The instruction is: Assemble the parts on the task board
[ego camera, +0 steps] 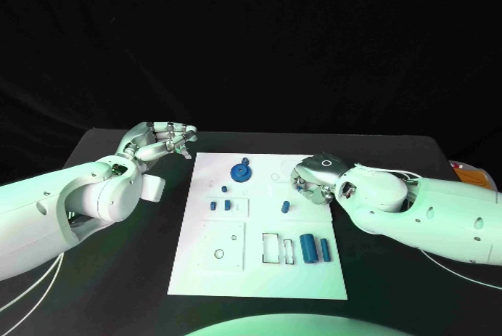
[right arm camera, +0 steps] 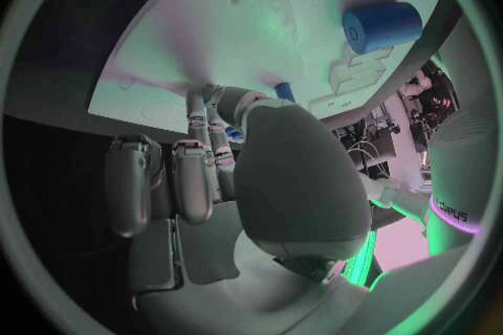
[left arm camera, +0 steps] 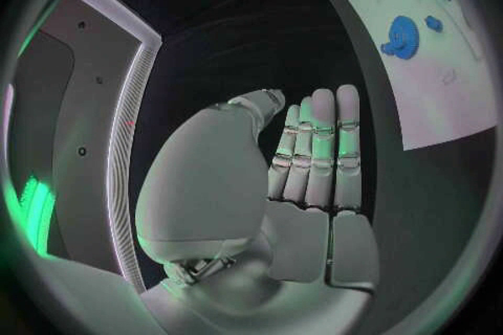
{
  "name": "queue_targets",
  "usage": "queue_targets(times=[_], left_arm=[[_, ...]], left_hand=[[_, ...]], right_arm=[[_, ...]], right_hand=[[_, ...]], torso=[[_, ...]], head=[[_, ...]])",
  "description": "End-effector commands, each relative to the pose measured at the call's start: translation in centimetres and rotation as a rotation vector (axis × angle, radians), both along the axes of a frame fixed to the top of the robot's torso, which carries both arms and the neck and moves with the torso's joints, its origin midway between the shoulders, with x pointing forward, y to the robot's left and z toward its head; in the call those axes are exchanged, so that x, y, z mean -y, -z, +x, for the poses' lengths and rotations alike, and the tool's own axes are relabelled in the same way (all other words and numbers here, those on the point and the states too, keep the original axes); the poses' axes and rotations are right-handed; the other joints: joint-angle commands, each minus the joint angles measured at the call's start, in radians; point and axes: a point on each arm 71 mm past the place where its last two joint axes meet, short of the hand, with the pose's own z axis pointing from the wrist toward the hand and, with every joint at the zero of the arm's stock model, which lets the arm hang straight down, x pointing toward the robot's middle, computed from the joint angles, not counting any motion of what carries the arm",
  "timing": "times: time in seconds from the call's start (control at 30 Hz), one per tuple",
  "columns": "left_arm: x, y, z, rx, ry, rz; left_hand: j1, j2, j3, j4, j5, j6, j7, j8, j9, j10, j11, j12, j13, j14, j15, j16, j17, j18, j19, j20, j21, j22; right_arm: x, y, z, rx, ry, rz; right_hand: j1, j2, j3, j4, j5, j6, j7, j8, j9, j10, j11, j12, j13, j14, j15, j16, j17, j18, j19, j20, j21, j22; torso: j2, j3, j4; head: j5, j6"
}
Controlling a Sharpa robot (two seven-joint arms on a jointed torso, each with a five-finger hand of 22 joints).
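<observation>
Parts, small and blue, lay scattered over the white task board (ego camera: 210,274) at the middle of the black table (ego camera: 125,278): a gear (ego camera: 241,173) toward the far edge, short pegs (ego camera: 220,205) near the centre, a lone peg (ego camera: 282,204) beside the right hand, a thick cylinder (ego camera: 309,247) and a slimmer one (ego camera: 326,249) near the front right. Left hand (ego camera: 159,141) hovered off the board's far left corner, fingers straight and pressed together, holding nothing. Right hand (ego camera: 317,178) hung over the board's right edge, fingers curled downward toward a small blue piece (right arm camera: 284,91); whether it was pinched could not be told. Pieces judged light, rigid, smooth and prone to roll; cylinders best gripped across the middle, gear by its rim.
</observation>
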Motion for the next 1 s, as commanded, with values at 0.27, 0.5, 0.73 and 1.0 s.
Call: queue_targets(times=[0.27, 0.5, 0.73, 1.0], left_arm=[[0.2, 0.0, 0.0, -0.011, 0.021, -0.012], [0.2, 0.1, 0.0, -0.016, 0.025, -0.012], [0.1, 0.1, 0.1, -0.02, 0.026, -0.011], [0.1, 0.2, 0.1, -0.023, 0.028, -0.01]], left_hand=[[0.008, 0.006, 0.0, -0.012, 0.001, -0.01, 0.005, 0.008, 0.002, -0.023, 0.003, 0.001, 0.0, -0.013, 0.002, -0.01, -0.002, 0.004, 0.0, 0.003, -0.005, -0.001], [0.009, 0.005, -0.001, -0.014, 0.001, -0.012, 0.008, 0.009, 0.003, -0.038, 0.007, -0.001, -0.003, -0.018, 0.005, -0.012, -0.002, 0.003, -0.002, 0.005, -0.007, -0.002], [0.01, 0.005, -0.001, -0.015, 0.002, -0.016, 0.01, 0.011, 0.004, -0.05, 0.01, -0.002, -0.005, -0.025, 0.008, -0.015, -0.003, 0.003, -0.005, 0.007, -0.01, -0.002], [0.011, 0.004, -0.002, -0.017, 0.002, -0.022, 0.013, 0.011, 0.004, -0.061, 0.013, -0.002, -0.007, -0.03, 0.011, -0.018, -0.004, 0.003, -0.009, 0.009, -0.012, -0.002]], right_arm=[[-0.1, -0.3, -0.5, 0.05, 0.0, 0.043], [0.0, -1.0, -0.5, 0.075, -0.003, 0.075], [0.1, -2.0, -0.8, 0.065, 0.004, 0.103], [-0.9, -3.5, -1.9, 0.059, -0.023, 0.153]], right_hand=[[-0.016, 0.019, 0.032, -0.021, 0.005, 0.008, -0.001, 0.007, 0.005, 0.04, -0.028, -0.011, -0.003, 0.051, -0.006, 0.006, -0.002, -0.011, 0.035, -0.007, 0.009, 0.196], [-0.02, 0.018, 0.034, -0.024, 0.004, 0.008, -0.001, 0.008, 0.006, 0.041, -0.028, -0.013, -0.003, 0.051, -0.006, 0.006, -0.002, -0.012, 0.036, -0.007, 0.012, 0.197], [-0.025, 0.016, 0.037, -0.026, 0.002, 0.009, -0.001, 0.009, 0.008, 0.043, -0.029, -0.014, -0.003, 0.051, -0.006, 0.006, -0.003, -0.012, 0.036, -0.007, 0.011, 0.197], [-0.033, 0.012, 0.038, -0.03, -0.004, 0.009, 0.0, 0.01, 0.01, 0.045, -0.029, -0.018, -0.003, 0.051, -0.006, 0.005, -0.004, -0.012, 0.035, -0.007, 0.011, 0.197]], torso=[[-0.001, 0.0, -0.0008], [-0.001, -0.0004, 0.0002], [0.0, -0.0008, 0.0001], [-0.001, -0.001, -0.0016]], head=[[-0.002, 0.004], [-0.003, 0.008], [-0.001, 0.007], [0.006, 0.006]])
